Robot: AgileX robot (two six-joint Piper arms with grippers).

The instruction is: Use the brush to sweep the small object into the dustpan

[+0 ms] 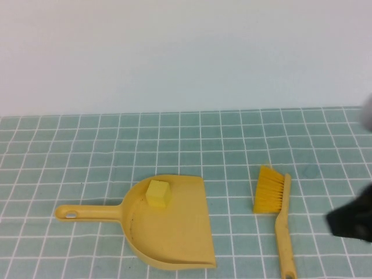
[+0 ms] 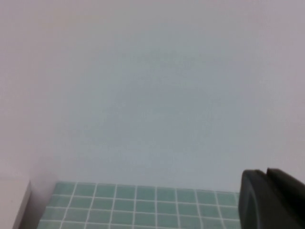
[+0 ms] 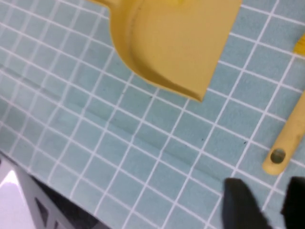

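Observation:
A small yellow cube point(image 1: 158, 193) sits inside the yellow dustpan point(image 1: 180, 244), near its back wall; the pan's handle points left. The yellow brush point(image 1: 279, 212) lies flat on the tiles to the right of the pan, bristles away from me, handle toward me. My right gripper point(image 1: 350, 221) is open and empty at the right edge, beside the brush handle. In the right wrist view its fingers point(image 3: 240, 202) stand apart just short of the handle's hole end point(image 3: 276, 156), with the dustpan point(image 3: 176, 43) beyond. My left gripper point(image 2: 266, 174) is shut, empty, raised and facing the wall.
The table is covered in teal tiles point(image 1: 232, 139) and backed by a plain white wall point(image 1: 186, 52). The table's near edge point(image 3: 33, 188) shows in the right wrist view.

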